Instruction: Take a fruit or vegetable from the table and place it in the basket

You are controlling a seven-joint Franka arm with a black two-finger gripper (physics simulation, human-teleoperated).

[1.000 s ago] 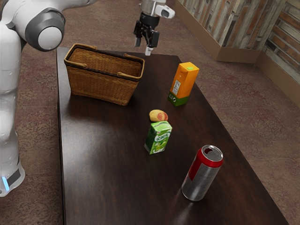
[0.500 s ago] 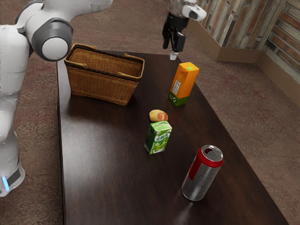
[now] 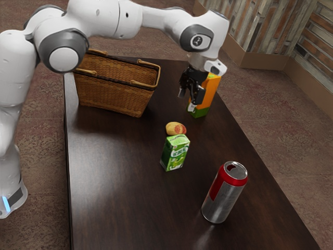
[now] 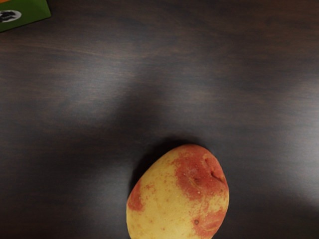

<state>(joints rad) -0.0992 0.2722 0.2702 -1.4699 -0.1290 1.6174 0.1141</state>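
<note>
Table: the dark brown wooden table [image 3: 119,182] is spanned from above by the white jointed arm [image 3: 104,20], the only one at work.
Basket: the brown woven basket with handles [image 3: 113,94] is set toward the exterior view's left, well apart from the potato; its top is open.
Tall carton: the orange and green carton [image 3: 209,94] is partly covered by the hand in the exterior view; side clearance should be watched.
Gripper: the black two-finger gripper [image 3: 186,100] is held above the table, fingers parted widely, with nothing between them.
Can: the silver and red metal can [image 3: 223,192] is placed well clear of the reach.
Small carton: the green and white carton [image 3: 176,153] is stood close beside the potato; contact cannot be told.
Potato: the yellow, red-blotched oval potato [image 4: 178,196] is found on the table, below the fingers and toward the small carton. Its long axis is laid roughly left to right in the exterior view; a grasp across its narrower width seems called for.
</note>
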